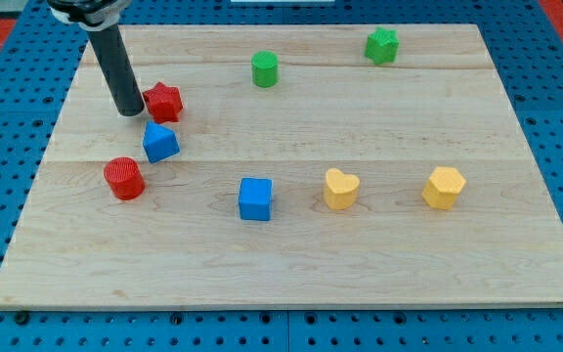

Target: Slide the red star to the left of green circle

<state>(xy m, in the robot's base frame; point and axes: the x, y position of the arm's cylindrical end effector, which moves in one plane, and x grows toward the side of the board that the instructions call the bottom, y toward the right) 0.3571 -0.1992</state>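
Observation:
The red star (163, 102) lies on the wooden board in the upper left part of the view. The green circle (264, 69), a short cylinder, stands up and to the right of it, near the board's top edge. My tip (128, 110) rests on the board right at the red star's left side, touching or nearly touching it. The dark rod rises from there toward the view's top left.
A blue block (160, 143) lies just below the red star, a red cylinder (123, 178) lower left. A blue cube (255, 198), a yellow heart (340, 189) and a yellow hexagon (444, 188) sit in a row lower down. A green star (382, 46) is at top right.

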